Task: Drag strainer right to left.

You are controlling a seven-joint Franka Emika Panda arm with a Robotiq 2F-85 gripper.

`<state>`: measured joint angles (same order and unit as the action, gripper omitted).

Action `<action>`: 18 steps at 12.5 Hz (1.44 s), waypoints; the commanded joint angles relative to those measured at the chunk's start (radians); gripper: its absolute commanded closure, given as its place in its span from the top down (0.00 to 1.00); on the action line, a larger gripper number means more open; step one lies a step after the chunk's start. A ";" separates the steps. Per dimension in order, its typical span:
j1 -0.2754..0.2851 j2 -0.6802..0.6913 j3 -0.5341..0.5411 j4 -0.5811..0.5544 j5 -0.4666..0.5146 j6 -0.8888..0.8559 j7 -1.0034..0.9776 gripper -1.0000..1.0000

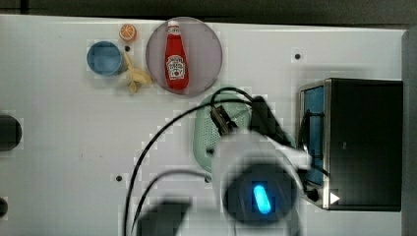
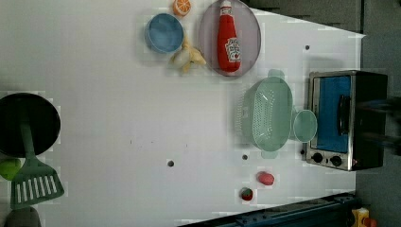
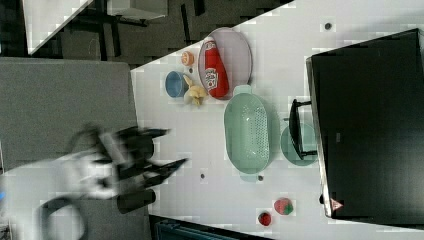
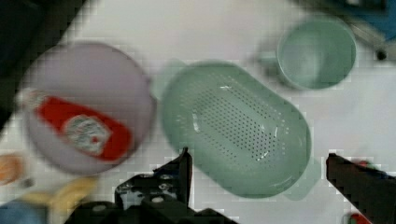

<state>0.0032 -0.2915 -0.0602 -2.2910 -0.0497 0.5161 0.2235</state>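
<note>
The strainer in the top view lies on the white table just below the grey plate bearing the ketchup bottle, partly hidden by the arm; the toaster oven stands on the top view's right, and a blue cup, a banana and an orange slice sit beside the plate

In the left view the strainer rests between the plate and two small red fruits, with the mint cup touching its side next to the oven

In the right view the gripper hangs high above the table, well apart from the strainer, its fingers spread wide and holding nothing

In the wrist view the strainer lies beneath the widely parted fingers, untouched, between plate and mint cup
</note>
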 commanded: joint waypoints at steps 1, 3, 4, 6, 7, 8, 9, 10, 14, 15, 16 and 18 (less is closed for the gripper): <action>0.004 0.187 0.016 -0.133 0.001 0.162 0.259 1.00; 0.008 0.300 0.017 -0.160 0.001 0.332 0.343 1.00; 0.010 0.355 0.017 -0.164 0.001 0.401 0.367 1.00; 0.017 0.456 0.018 -0.166 0.001 0.504 0.426 1.00; 0.020 0.498 0.021 -0.165 0.001 0.552 0.460 1.00; 0.020 0.536 0.027 -0.165 0.001 0.604 0.491 1.00; 0.022 0.572 0.033 -0.166 0.001 0.650 0.519 1.00; 0.023 0.603 0.041 -0.165 0.001 0.690 0.531 1.00; 0.032 0.660 0.070 -0.164 0.003 0.728 0.532 1.00; 0.038 0.662 0.078 -0.164 0.003 0.728 0.532 1.00; 0.045 0.663 0.086 -0.162 0.004 0.727 0.532 1.00; 0.064 0.664 0.096 -0.160 0.012 0.726 0.534 1.00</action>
<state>0.0626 0.3928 0.0252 -2.4473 -0.0508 1.2471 0.7207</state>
